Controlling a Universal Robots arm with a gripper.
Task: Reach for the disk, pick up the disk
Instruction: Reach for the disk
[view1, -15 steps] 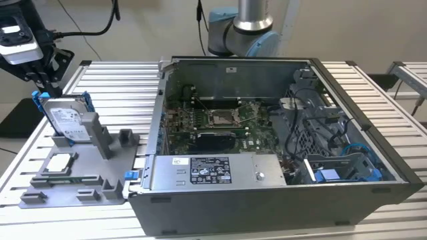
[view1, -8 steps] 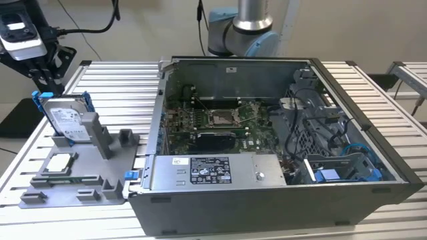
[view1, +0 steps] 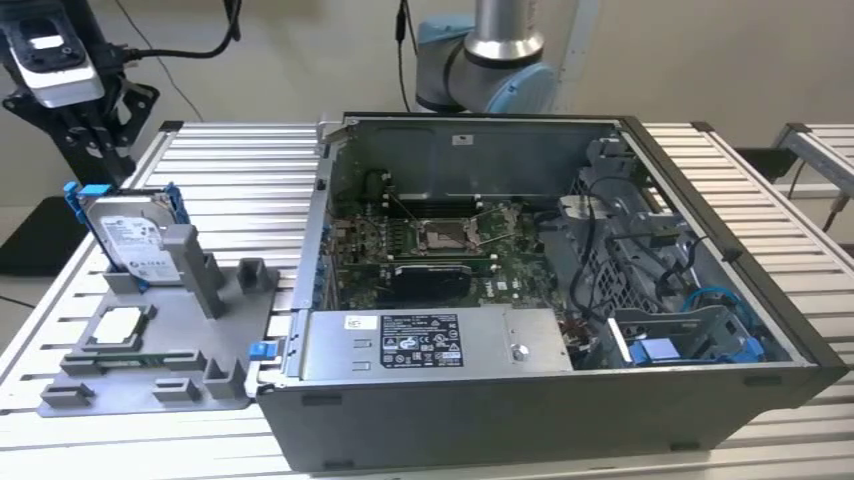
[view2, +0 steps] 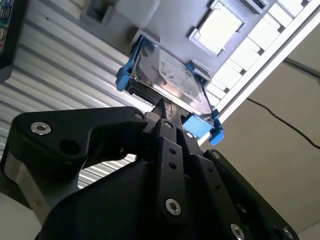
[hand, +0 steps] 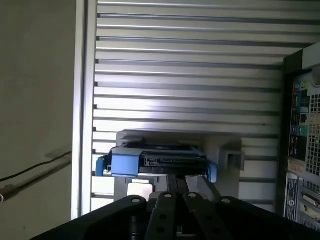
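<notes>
Gripper (view2: 162, 107): your fingers (hand: 174, 186) were pressed together, above the disk (view1: 134, 232).
Disk: stood on edge in the grey holder (view1: 200, 360).
Table (view1: 227, 160): slatted metal; holder just beside the open case (view1: 534, 420).
Room: plain beige wall (view1: 294, 60); several black cables (hand: 35, 167).

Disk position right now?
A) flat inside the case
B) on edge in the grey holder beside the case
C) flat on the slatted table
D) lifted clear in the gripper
B: the disk stands on edge in the grey holder, to the exterior view's left of the open computer case, with the gripper just above its top edge.
</notes>
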